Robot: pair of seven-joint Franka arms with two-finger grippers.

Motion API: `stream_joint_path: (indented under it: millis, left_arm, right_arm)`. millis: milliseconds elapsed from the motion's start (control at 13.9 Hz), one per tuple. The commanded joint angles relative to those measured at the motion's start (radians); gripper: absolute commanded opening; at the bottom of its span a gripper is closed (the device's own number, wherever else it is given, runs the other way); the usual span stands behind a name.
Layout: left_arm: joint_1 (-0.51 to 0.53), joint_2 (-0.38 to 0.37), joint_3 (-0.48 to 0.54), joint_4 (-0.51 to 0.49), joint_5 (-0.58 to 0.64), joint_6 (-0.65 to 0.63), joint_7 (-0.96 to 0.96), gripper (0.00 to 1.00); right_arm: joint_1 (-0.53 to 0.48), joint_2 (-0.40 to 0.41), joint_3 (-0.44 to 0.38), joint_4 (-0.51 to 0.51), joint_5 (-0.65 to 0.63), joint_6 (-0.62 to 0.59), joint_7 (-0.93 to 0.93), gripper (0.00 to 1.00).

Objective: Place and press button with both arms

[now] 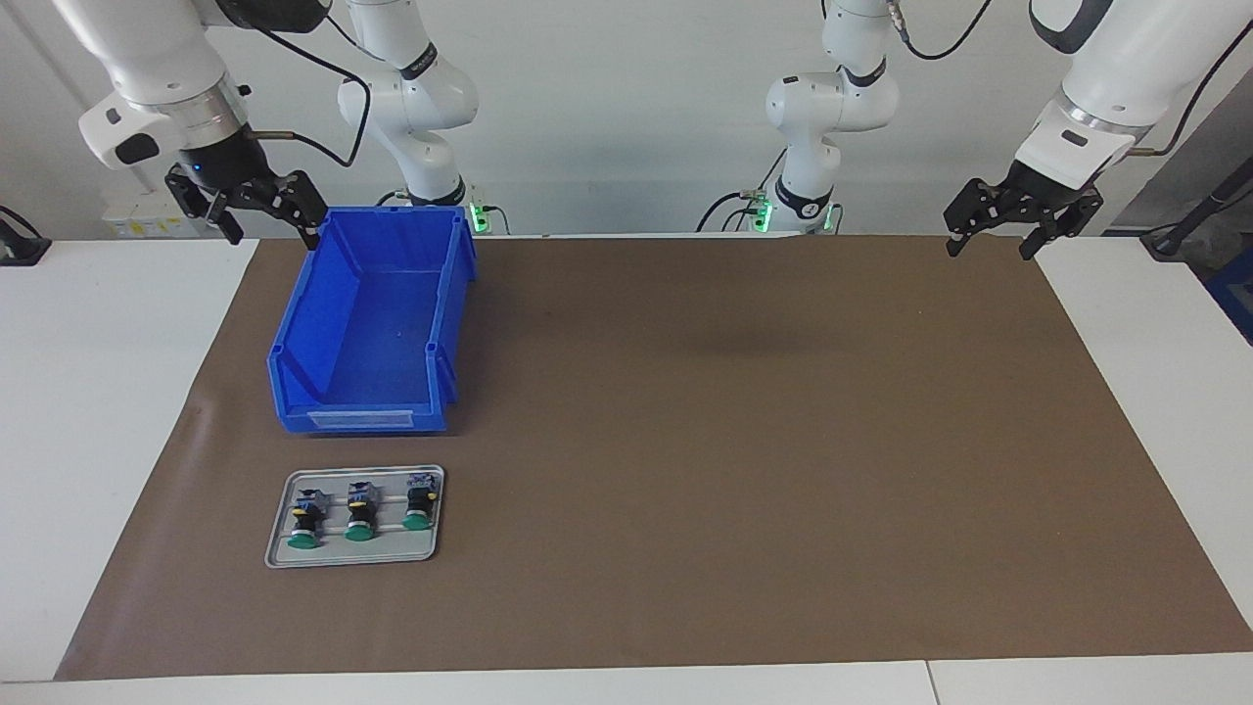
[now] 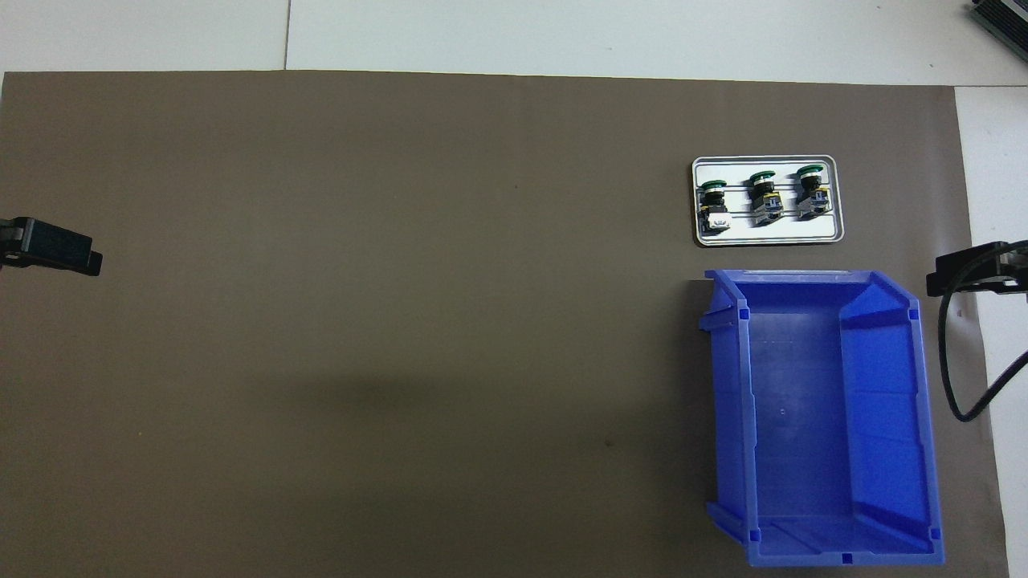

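Observation:
Three green-capped push-buttons lie side by side on a small grey tray [image 1: 352, 560]: one toward the right arm's end [image 1: 303, 519], a middle one [image 1: 359, 514] and a third [image 1: 419, 507]. They also show in the overhead view [image 2: 763, 197]. Nothing singles out one of them. My right gripper [image 1: 271, 230] hangs open and empty in the air beside the blue bin's [image 1: 372, 323] rim nearest the robots. My left gripper [image 1: 991, 245] hangs open and empty over the brown mat's corner at the left arm's end. Both wait, well away from the buttons.
The open blue bin [image 2: 803, 281] stands empty between the tray [image 2: 767, 237] and the robots. The brown mat [image 1: 734, 441] covers most of the white table. A black cable [image 2: 956, 385] loops down by the right gripper [image 2: 972, 269]. The left gripper's tip [image 2: 56, 249] shows at the overhead view's edge.

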Motion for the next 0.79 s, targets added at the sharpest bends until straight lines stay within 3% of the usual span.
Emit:
stream_joint_path:
  millis: [0,504,719]
  left_arm:
    - [0.006,-0.022,-0.005,-0.022,0.013,-0.007,-0.011,1.0]
    - [0.006,-0.022,-0.005,-0.022,0.013,-0.007,-0.011,1.0]
    - [0.006,-0.022,-0.005,-0.022,0.013,-0.007,-0.011,1.0]
  right_arm:
    - [-0.007,-0.024,0.003,-0.01,0.013,-0.006,0.003,1.0]
    - [-0.007,-0.042,0.003,-0.066,0.014,0.052,-0.024,1.0]
    - [-0.015,0.035,0.003,0.003,0.017,0.059,-0.022,1.0]
